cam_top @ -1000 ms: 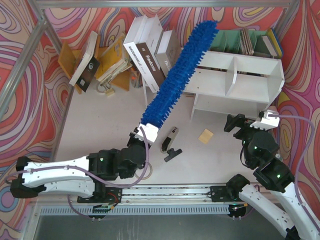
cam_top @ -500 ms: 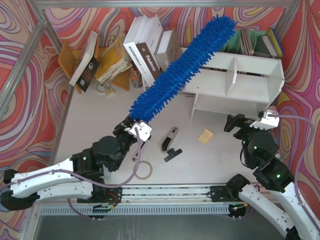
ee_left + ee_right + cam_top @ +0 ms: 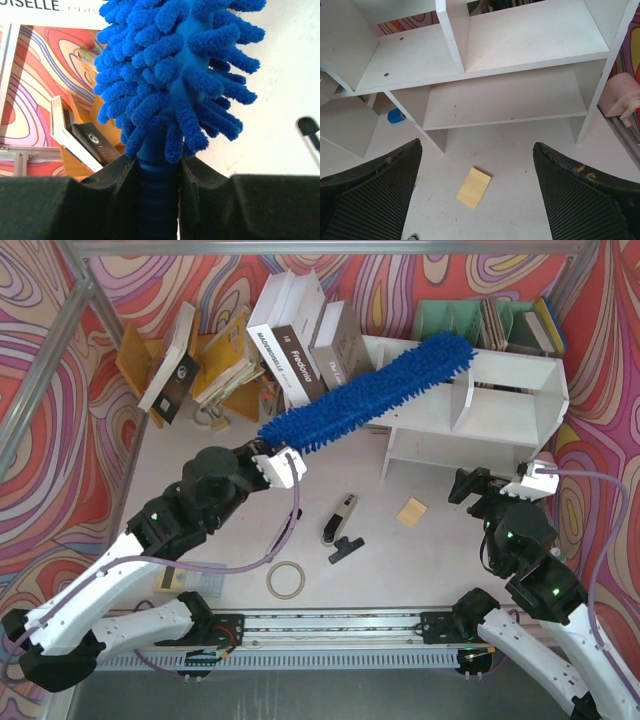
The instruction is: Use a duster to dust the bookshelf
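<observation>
The left end effector (image 3: 279, 466) is clamped on the duster (image 3: 372, 390), its two black fingers (image 3: 55, 205) pressed against either side of the ribbed blue handle (image 3: 157, 197) just below the shaggy strands. From that grip the duster runs diagonally up and to the right. Its fluffy head lies over the left upper compartment of the bookshelf (image 3: 505, 420), and its tip reaches the back edge near the central divider (image 3: 462, 398). Whether the strands press on the board or float just above it cannot be told from above.

The right end effector (image 3: 500, 485) hangs in front of the bookshelf's right end with its fingers spread wide and nothing between them. Its wrist view looks straight into the two tiers, both bare.

On the desk (image 3: 200, 510), a small yellow pad (image 3: 474, 187) lies in front of the lower tier. A black-and-silver handheld tool (image 3: 340, 519) lies to the left of the pad, and a tape ring (image 3: 286, 580) sits near the arms' bases. Leaning books (image 3: 290, 335) crowd the back left corner, just beside the duster's lower end. A pale green file organiser (image 3: 450, 315) stands behind the bookshelf.
</observation>
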Tool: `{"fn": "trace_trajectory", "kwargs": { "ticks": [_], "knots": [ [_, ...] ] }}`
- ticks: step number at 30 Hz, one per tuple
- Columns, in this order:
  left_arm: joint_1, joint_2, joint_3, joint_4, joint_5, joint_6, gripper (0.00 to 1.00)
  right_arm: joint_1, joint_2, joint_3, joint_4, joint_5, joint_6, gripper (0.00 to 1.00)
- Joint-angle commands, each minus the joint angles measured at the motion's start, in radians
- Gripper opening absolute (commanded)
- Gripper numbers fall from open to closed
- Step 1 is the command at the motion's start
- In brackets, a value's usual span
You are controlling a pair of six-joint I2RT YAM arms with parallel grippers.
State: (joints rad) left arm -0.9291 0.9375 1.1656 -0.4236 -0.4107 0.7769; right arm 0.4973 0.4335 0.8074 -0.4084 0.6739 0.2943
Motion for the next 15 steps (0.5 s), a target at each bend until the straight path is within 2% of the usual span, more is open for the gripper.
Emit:
{"fn": "trace_trajectory", "kwargs": {
  "ticks": [1, 9, 15],
  "knots": [
    [0.111, 0.021, 0.086, -0.018, 0.17, 0.069, 0.0, -0.003, 0.01, -0.011, 0.031, 0.028, -0.018, 0.82],
    [0.306, 0.092, 0.214, -0.069, 0.372, 0.14, 0.0, -0.002, 0.027, -0.01, 0.031, 0.045, -0.02, 0.81],
    [0.405, 0.167, 0.329, -0.111, 0.49, 0.18, 0.0, -0.003, 0.042, -0.011, 0.031, 0.059, -0.024, 0.82]
  ]
}}
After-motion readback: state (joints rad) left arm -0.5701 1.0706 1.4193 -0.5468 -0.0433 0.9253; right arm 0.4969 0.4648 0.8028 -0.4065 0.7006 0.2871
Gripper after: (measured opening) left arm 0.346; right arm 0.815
